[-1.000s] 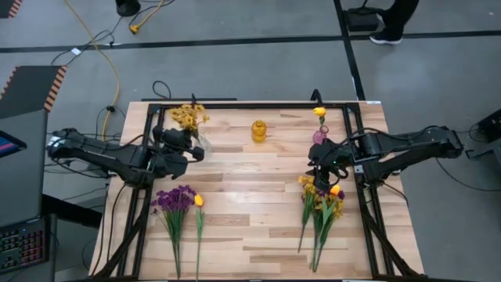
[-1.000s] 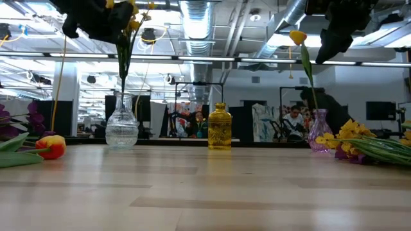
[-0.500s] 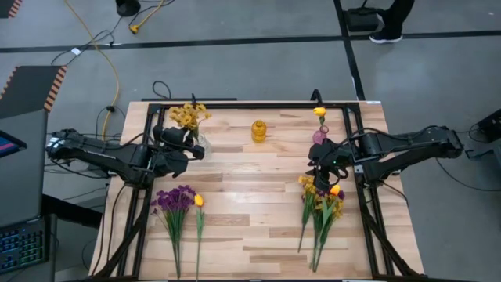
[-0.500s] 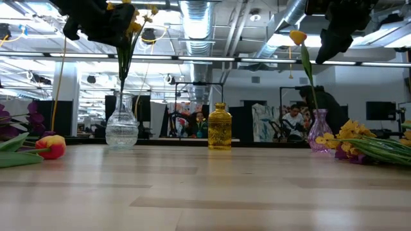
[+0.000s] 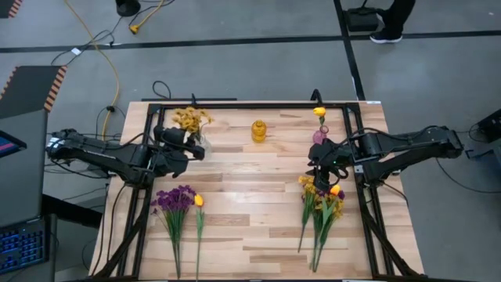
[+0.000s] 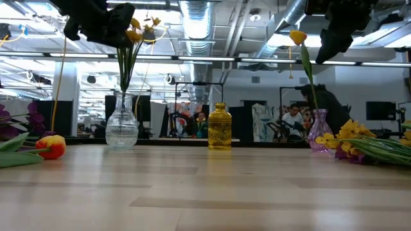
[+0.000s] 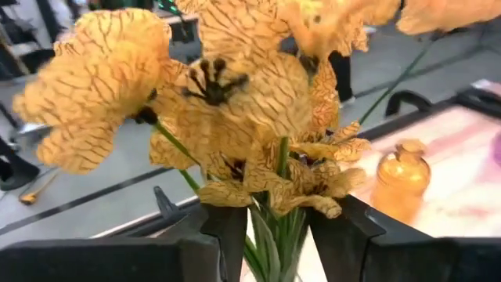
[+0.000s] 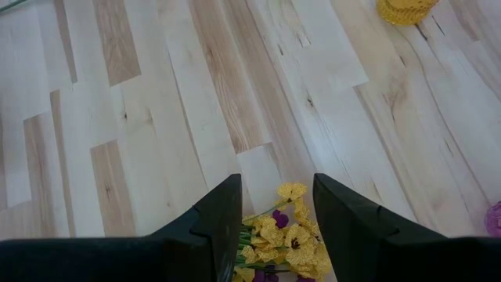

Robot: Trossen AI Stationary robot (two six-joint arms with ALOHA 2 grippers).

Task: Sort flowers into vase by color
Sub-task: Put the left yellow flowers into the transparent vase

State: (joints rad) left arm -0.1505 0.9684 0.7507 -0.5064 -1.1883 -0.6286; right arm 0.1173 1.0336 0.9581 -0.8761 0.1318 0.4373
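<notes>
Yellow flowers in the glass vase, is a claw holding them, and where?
Seemingly not. The left claw stands open around the stems of the yellow flowers, above the glass vase. The right claw holds nothing.

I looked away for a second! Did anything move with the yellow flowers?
Yes. The left tool opened its fingers and let go of the yellow bunch, whose stems now stand in the clear vase; the blossoms tipped a little to the side. The right tool, the amber vase and the flowers lying on the table stayed put.
</notes>
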